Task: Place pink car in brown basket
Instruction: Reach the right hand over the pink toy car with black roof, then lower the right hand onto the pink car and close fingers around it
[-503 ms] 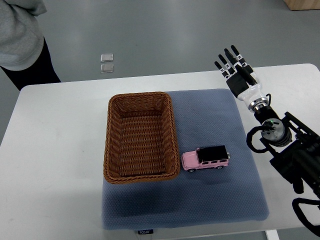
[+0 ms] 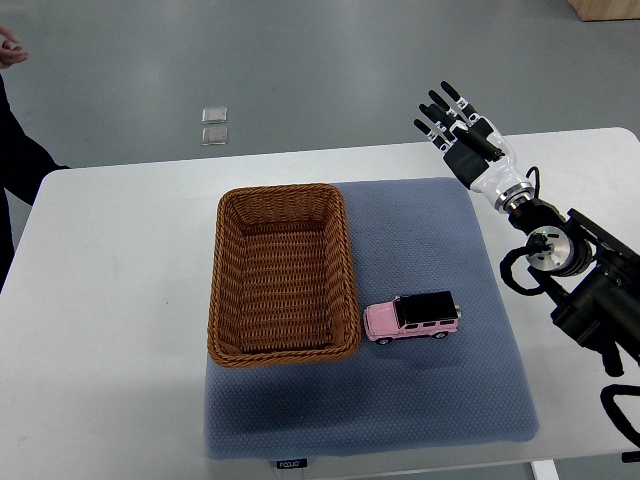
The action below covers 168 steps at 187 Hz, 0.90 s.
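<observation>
Plenty of bare blue mat (image 2: 430, 390) around our pink car (image 2: 412, 317), parked just beside the brown basket (image 2: 283, 273) and its right rim. Our right hand (image 2: 462, 135) hovers past the table's (image 2: 120, 300) far edge, fingers spread, holding nothing.

Looks like a robotics lab or test room, not a home; plain white desk (image 2: 120, 300) with rounded corners on a bare grey floor (image 2: 330, 70); blue-grey foam mat (image 2: 430, 390) laid out as a work pad, small label on its front edge; exposed robot arm (image 2: 590, 290) with cables and black joints at right, ending in a black-fingered right hand (image 2: 462, 135); two small clear square items (image 2: 213, 126) on the floor; a person (image 2: 15, 130) in dark clothes at the left edge.
</observation>
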{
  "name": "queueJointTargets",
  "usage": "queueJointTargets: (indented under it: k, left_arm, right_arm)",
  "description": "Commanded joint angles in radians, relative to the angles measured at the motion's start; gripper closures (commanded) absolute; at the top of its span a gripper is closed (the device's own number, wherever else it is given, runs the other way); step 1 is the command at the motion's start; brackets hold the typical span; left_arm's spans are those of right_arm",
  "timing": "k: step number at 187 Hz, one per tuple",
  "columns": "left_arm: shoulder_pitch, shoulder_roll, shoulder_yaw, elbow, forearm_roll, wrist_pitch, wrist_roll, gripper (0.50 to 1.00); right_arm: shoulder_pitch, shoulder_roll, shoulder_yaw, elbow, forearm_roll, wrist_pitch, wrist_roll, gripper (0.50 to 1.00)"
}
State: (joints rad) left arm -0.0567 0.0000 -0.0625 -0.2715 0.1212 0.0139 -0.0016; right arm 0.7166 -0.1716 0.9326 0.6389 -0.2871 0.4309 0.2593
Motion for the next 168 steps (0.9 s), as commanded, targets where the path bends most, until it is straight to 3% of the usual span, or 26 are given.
queueJointTargets:
  k: [1, 26, 57, 89, 121, 168]
  left_arm:
    - [0.0, 0.0, 0.003, 0.0, 0.005, 0.0, 0.0, 0.5]
    - [-0.002, 0.0, 0.003, 0.0, 0.008, -0.002, 0.002, 0.5]
    - [-0.005, 0.0, 0.003, -0.002, 0.008, -0.002, 0.002, 0.5]
    - [-0.011, 0.0, 0.003, -0.002, 0.008, -0.002, 0.002, 0.5]
    - [-0.011, 0.0, 0.004, 0.002, 0.005, -0.002, 0.002, 0.5]
    - [-0.011, 0.0, 0.003, 0.0, 0.005, -0.002, 0.002, 0.5]
  right_arm:
    - [0.066, -0.106, -0.141, 0.053, -0.204, 0.075, -0.008, 0.589]
    - [0.165, -0.337, -0.348, 0.267, -0.55, 0.161, -0.064, 0.589]
    - [0.271, -0.52, -0.563, 0.519, -0.699, 0.169, -0.095, 0.589]
    - [0.273, -0.548, -0.618, 0.622, -0.707, 0.118, -0.1, 0.591]
    - [0.218, -0.532, -0.655, 0.636, -0.708, -0.046, -0.1, 0.591]
    - [0.142, -0.578, -0.649, 0.745, -0.698, -0.057, -0.098, 0.593]
